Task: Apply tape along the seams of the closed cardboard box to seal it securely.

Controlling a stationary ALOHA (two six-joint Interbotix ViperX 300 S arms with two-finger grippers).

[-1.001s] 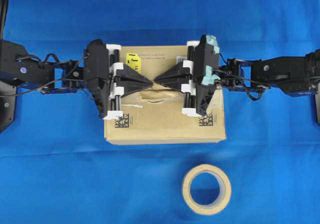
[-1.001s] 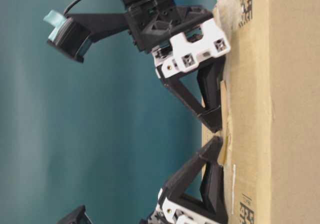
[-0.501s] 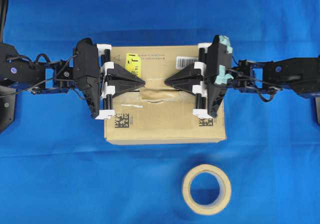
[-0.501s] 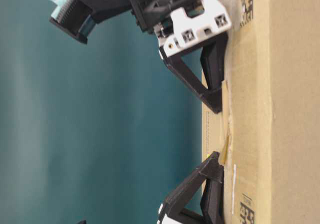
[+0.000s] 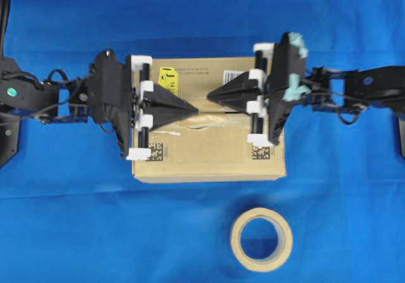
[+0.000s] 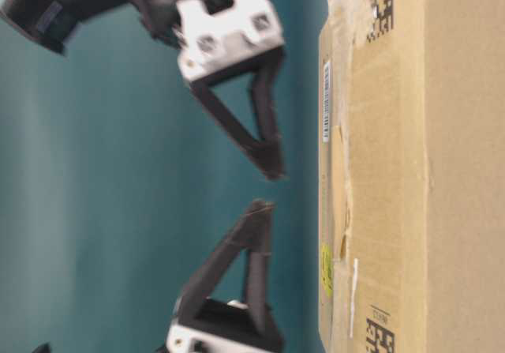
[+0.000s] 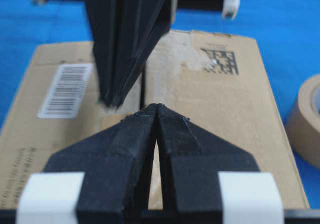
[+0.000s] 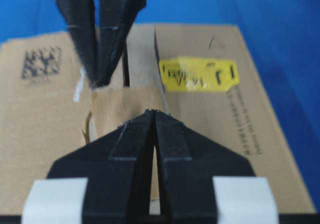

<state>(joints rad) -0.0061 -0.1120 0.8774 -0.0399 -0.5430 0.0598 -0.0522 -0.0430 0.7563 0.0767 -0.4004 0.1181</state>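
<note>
So the tape (image 8: pixel 127 106) is lying flat on top of the box (image 5: pixel 209 159), right over the seam (image 5: pixel 202 128) about mid-top, with one corner near the seam looking a bit lifted in my right wrist view. The seam runs left to right across the box top with pale torn bits along it. Yellow sticker (image 5: pixel 169 76) sits by the far left corner of the box top, barcode label (image 5: pixel 235 76) along the far edge toward the right, and a black square code (image 5: pixel 155 152) near the front left corner plus another (image 5: pixel 261 152) near the front right. My left gripper (image 5: pixel 195 110) is pinched fully together with nothing in it, tip pointing toward the middle of the box over the left end of the tape. My right gripper (image 5: pixel 210 95) is the same deal, closed tight and empty, tip facing the left one. From the table-level view both tips hang clear of the box top, not touching it. Roll (image 5: pixel 261 239) sits on the blue cloth (image 5: pixel 69 226) out in front of the box, toward the right.
</note>
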